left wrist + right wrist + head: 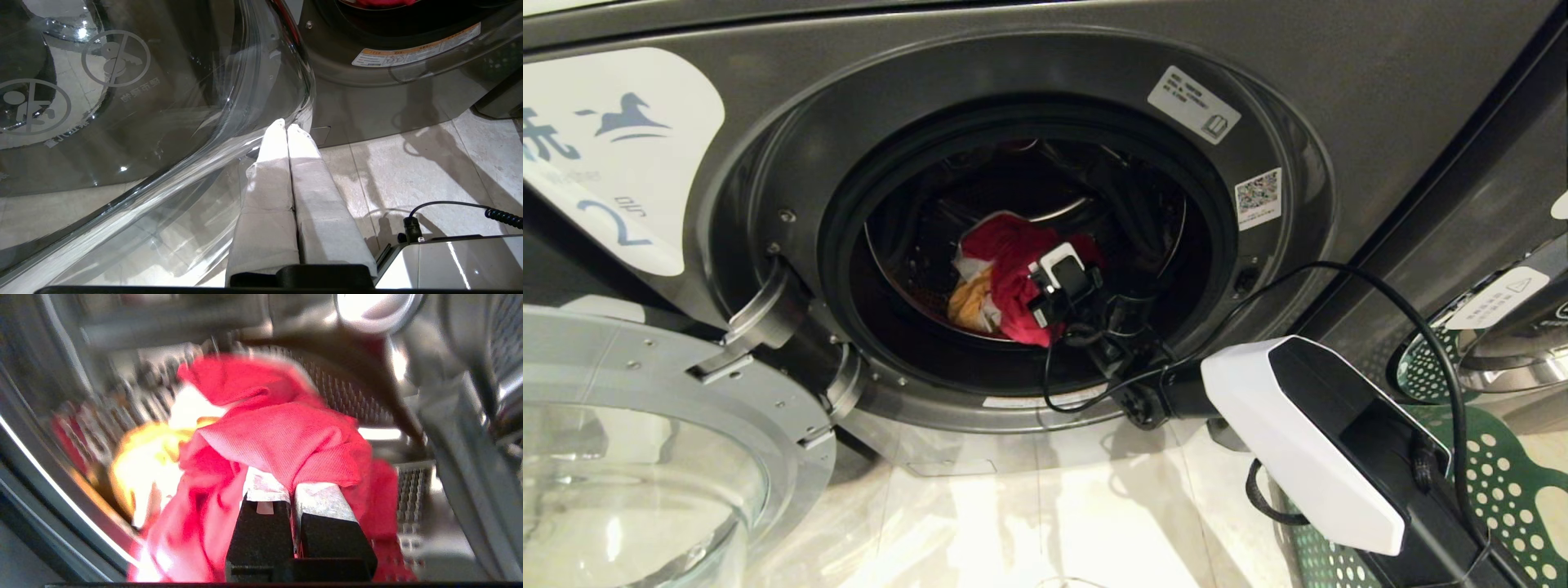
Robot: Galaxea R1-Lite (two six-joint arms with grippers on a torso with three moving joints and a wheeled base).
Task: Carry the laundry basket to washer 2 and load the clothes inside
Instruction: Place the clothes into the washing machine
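Washer 2 (1013, 73) fills the head view, its "2" label (617, 220) at the left and its door swung open. In the drum lie the clothes: a pink-red garment (1009, 269), a yellow-orange one (970, 304) and a bit of white cloth (968, 265). My right arm reaches through the opening, wrist (1063, 278) inside the drum. The right gripper (291, 485) is shut on the pink-red garment (286, 433), which drapes over its fingertips. The dark green laundry basket (1503, 482) stands at the lower right. My left gripper (287, 124) hangs parked and shut, low beside the door.
The open glass door (645, 457) juts out at the lower left, close to my left gripper. A neighbouring washer's chrome door (1511, 359) sits at the right edge behind the basket. Pale floor tiles (1029, 523) lie below the drum opening. My right arm's black cable (1421, 318) loops above the basket.
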